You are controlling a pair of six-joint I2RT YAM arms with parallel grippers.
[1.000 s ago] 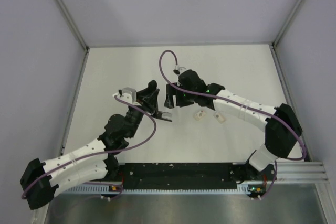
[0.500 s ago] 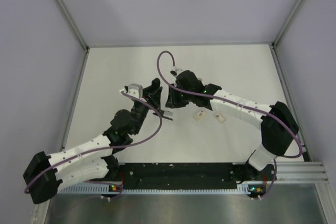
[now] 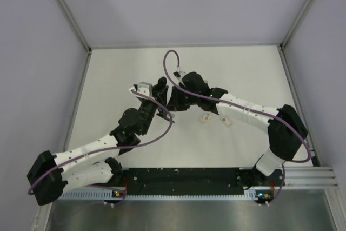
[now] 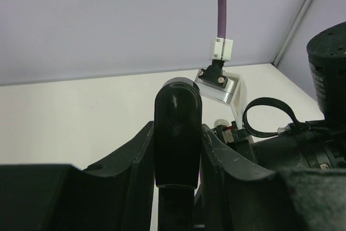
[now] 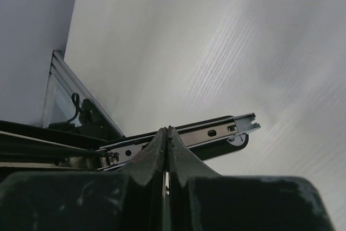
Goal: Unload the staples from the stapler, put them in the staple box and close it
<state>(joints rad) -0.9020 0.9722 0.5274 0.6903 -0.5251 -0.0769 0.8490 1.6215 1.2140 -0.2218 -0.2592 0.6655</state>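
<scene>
My left gripper [image 3: 161, 107] is shut on the slim black stapler [image 3: 165, 114] and holds it up above the table's middle. In the left wrist view the stapler's rounded black end [image 4: 178, 106] stands upright, clamped between my left gripper's [image 4: 178, 142] two fingers. My right gripper [image 3: 172, 101] is right beside it, its tips meeting the stapler. From the right wrist, my right gripper [image 5: 167, 132] has its fingers pressed together in front of the stapler's bare metal magazine [image 5: 216, 131], which lies open over its black base [image 5: 219, 147]. Whether anything thin is pinched there is unclear.
Two small beige squarish pieces [image 3: 205, 118] [image 3: 227, 121] lie on the white table right of the grippers, under the right forearm. Purple cables loop over both wrists. Grey walls close in three sides; a black rail [image 3: 184, 176] runs along the near edge.
My right gripper has gone from open to shut at the stapler. The left arm has carried the stapler a little up and right, towards the right gripper.
</scene>
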